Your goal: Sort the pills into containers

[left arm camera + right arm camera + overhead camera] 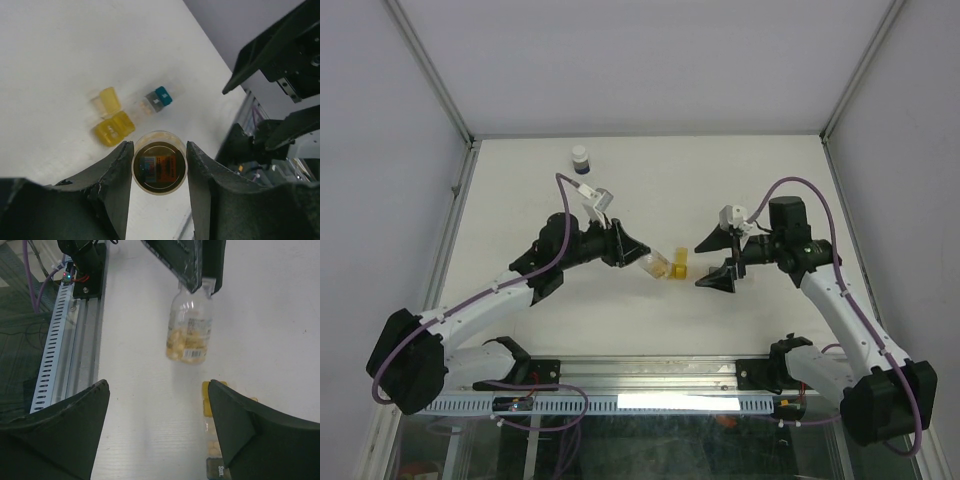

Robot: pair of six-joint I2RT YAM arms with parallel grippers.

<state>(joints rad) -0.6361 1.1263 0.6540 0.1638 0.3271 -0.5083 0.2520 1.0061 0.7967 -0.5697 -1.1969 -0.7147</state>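
Note:
My left gripper (638, 255) is shut on a clear pill bottle (651, 263), which points toward the containers (675, 265). In the left wrist view the bottle's round top (159, 168) fills the gap between my fingers (115, 170). Beyond it lie the yellow container (112, 125), its lid open, a clear one (140, 107) and the teal one (161, 96). In the right wrist view, pale pills (185, 342) fill the lower part of the bottle. The row of containers (206, 399) lies partly hidden behind one finger. My right gripper (157, 385) stands open over the right end of the row of containers.
A small white bottle with a dark blue band (580, 160) stands at the back left of the table. A metal rail (55, 340) runs along the near edge, between the arm bases. Grey walls enclose the table on three sides.

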